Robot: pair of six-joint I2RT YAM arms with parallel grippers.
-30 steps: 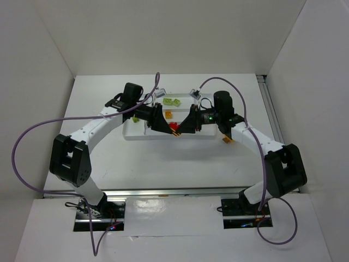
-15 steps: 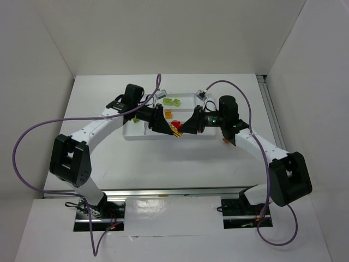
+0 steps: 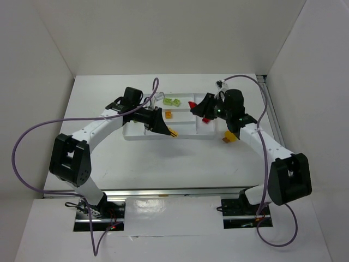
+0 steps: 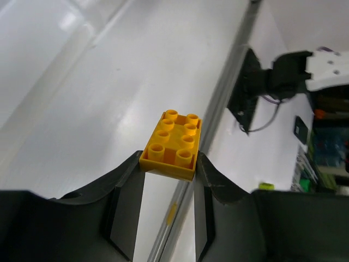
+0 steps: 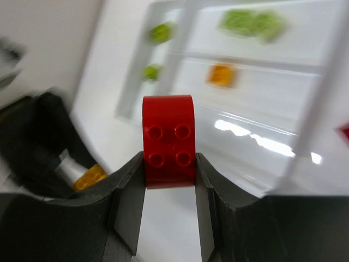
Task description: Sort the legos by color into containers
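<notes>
The left gripper (image 3: pixel 168 130) hangs over the six o'clock edge of the white tray (image 3: pixel 136 134), its jaws closed to a narrow gap around a yellow-orange lego (image 3: pixel 173 132). In the left wrist view this eight-studded brick (image 4: pixel 172 144) sits clamped at the very tips of the two fingers (image 4: pixel 128 183), studs facing the camera, and most of its body sticks out past the fingertips toward twelve o'clock. The right gripper (image 3: pixel 197 106) is at about two o'clock of the tray's middle, jaws likewise nearly together on a red lego (image 3: pixel 192 104). In the right wrist view that four-studded brick (image 5: pixel 168 139) with a rounded top is pinched by its lower half, and its upper half stands clear of the fingers (image 5: pixel 126 188). A pair of lime green legos (image 3: pixel 173 101) lies in the compartment at the tray's twelve o'clock edge. An orange lego (image 3: pixel 168 114) lies in a section just at nine o'clock of the tray's middle. A second red lego (image 3: pixel 205 120) lies in the tray at five o'clock of the right gripper. A small green piece (image 3: pixel 134 118) shows at the tray's nine o'clock end, beside the left arm. A loose yellow-orange brick (image 3: pixel 229 138) sits by the tray's four o'clock corner, under the right arm; whether it touches the tray I cannot tell.
</notes>
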